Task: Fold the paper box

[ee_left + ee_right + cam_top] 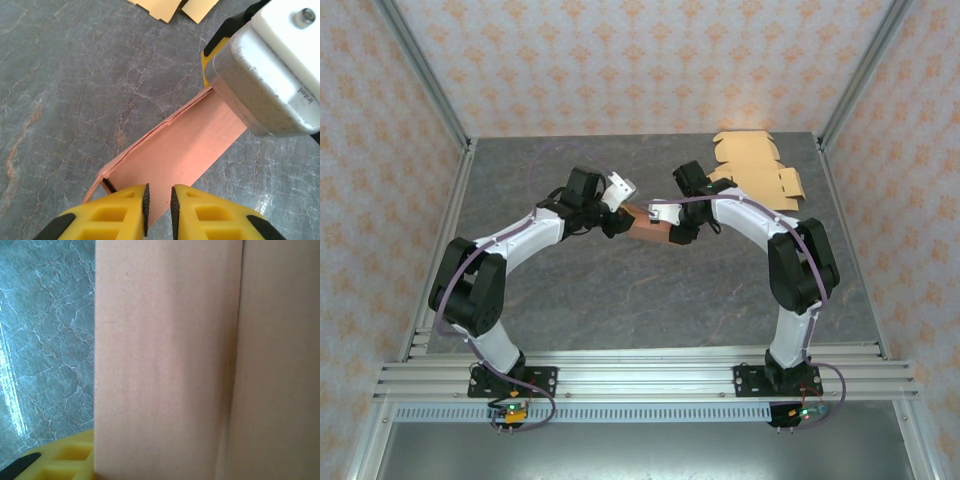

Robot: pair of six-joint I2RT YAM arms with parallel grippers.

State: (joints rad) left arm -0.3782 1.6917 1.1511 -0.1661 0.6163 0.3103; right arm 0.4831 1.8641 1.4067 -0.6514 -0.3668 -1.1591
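From above, the paper box (645, 224) is seen near the middle of the table (620, 300), spanned between the two arms. Its long axis runs roughly left to right. The left gripper (619, 221) is set at its left end and the right gripper (668, 233) at its right end, so neither arm can be called nearer. A stack of flat blanks (757, 170) lies well apart at the far right of the table (it is judged no obstacle to a fold made at the centre).

In the left wrist view, the box is shown stretching away from the fingers (122, 212) towards the upper right, where the right gripper's body is met at its far end. The left jaws are drawn almost together, with nothing pinched in the narrow gap. One side wall is seen standing up along the left edge.

In the right wrist view, the box is pressed close to the lens, a crease running top to bottom. A single yellow finger (65, 460) is seen beside it at the lower left. Whether the right jaws are closed on the card cannot be told.
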